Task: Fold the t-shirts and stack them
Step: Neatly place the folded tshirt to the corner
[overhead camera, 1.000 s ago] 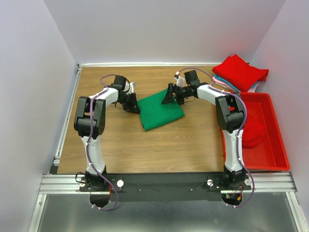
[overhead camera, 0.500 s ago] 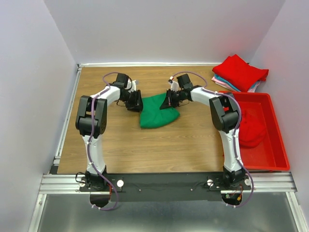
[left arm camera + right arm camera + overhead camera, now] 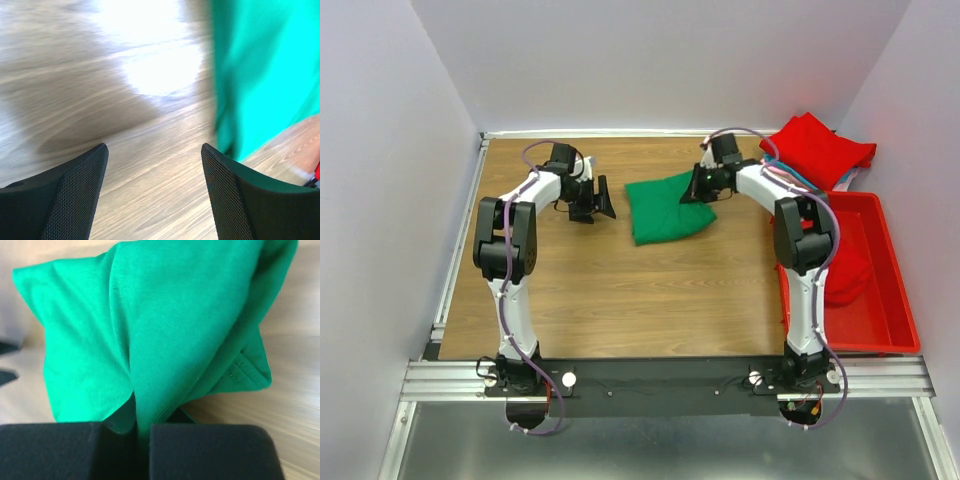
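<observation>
- One table; I'm working mid-table, toward its far side.
- One red bin, holding one red shirt.
- One stack: three colours showing, red on top.
- One green t-shirt, folded; I'm judging it should travel low and flat, so the folds hold.
- My right gripper is pinching its edge; my left gripper is hanging spread, empty, just beside.

Green t-shirt soft matt cotton; table smooth wood-grain.

Green t-shirt; red t-shirt; paler t-shirts seemingly pink, blue; red bin; brown woodgrain table.
</observation>
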Robot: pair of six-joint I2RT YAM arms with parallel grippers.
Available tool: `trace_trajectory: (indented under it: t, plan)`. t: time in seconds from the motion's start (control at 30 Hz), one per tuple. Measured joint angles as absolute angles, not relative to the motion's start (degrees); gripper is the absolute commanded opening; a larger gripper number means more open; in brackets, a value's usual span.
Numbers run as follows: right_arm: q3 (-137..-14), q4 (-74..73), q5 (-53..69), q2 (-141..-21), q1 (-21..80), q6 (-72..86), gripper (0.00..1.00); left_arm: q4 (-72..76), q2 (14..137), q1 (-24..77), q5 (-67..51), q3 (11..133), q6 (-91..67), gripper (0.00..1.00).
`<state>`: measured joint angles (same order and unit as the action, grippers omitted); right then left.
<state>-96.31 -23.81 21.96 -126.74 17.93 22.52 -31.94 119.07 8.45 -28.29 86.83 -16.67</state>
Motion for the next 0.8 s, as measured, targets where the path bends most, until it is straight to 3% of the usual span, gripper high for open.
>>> trace_trajectory:
  t: [0.37, 0.8]
  plan:
    - [-116.2, -33.1, 9.0, -127.4, 11.2, 16.5, 0.01, -30.2, 117.0, 6.8, -28.3, 83.2, -16.2, 0.84]
    - [-136.2, -37.6, 0.3, -136.3, 5.3, 13.9, 0.01, -26.7, 113.6, 6.7, -28.3, 77.6, -16.0, 0.84]
